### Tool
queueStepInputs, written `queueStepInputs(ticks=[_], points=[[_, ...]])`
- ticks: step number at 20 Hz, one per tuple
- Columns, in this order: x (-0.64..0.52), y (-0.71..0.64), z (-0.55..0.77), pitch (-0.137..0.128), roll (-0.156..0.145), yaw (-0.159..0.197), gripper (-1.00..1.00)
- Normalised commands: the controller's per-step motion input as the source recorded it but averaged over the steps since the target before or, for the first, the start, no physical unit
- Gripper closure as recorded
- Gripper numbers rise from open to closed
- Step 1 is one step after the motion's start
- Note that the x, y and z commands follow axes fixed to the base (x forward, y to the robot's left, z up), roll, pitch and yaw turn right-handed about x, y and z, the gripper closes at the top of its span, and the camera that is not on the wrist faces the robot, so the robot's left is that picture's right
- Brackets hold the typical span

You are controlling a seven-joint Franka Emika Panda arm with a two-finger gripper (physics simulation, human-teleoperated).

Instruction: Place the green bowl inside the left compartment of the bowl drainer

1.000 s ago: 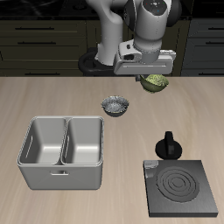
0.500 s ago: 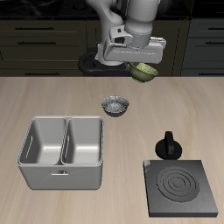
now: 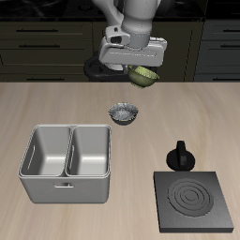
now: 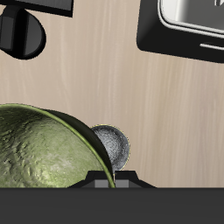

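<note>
The green bowl (image 3: 143,76) hangs tilted in the air above the back of the table, and my gripper (image 3: 140,68) is shut on its rim. In the wrist view the green bowl (image 4: 39,150) fills much of the picture, showing its mottled olive surface, and a finger (image 4: 112,181) sits at its edge. The bowl drainer (image 3: 67,161), a light-grey bin with two deep compartments, stands near the table's front edge, well below and away from the gripper. Both compartments look empty. The wrist view shows only a corner of the bowl drainer (image 4: 166,39).
A small grey-silver bowl (image 3: 123,114) sits on the table roughly under the gripper, also seen as the grey bowl (image 4: 114,144) in the wrist view. A black knob (image 3: 178,156) stands beside the flat black stove plate (image 3: 194,200) at the front.
The gripper has carried the green bowl higher and sideways, toward the drainer's side of the table. The bowl now tilts more. Nothing on the table has moved.
</note>
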Motion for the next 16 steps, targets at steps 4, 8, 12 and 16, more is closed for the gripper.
queueStepInputs(ticks=[4,8,12,16], points=[[0.08,-0.4,0.22,0.007,0.037,0.028,1.0],[-0.03,-0.36,0.24,0.004,0.071,-0.005,1.0],[-0.17,-0.51,0.19,-0.02,0.061,0.028,1.0],[-0.14,-0.38,0.18,-0.035,0.004,0.042,1.0]])
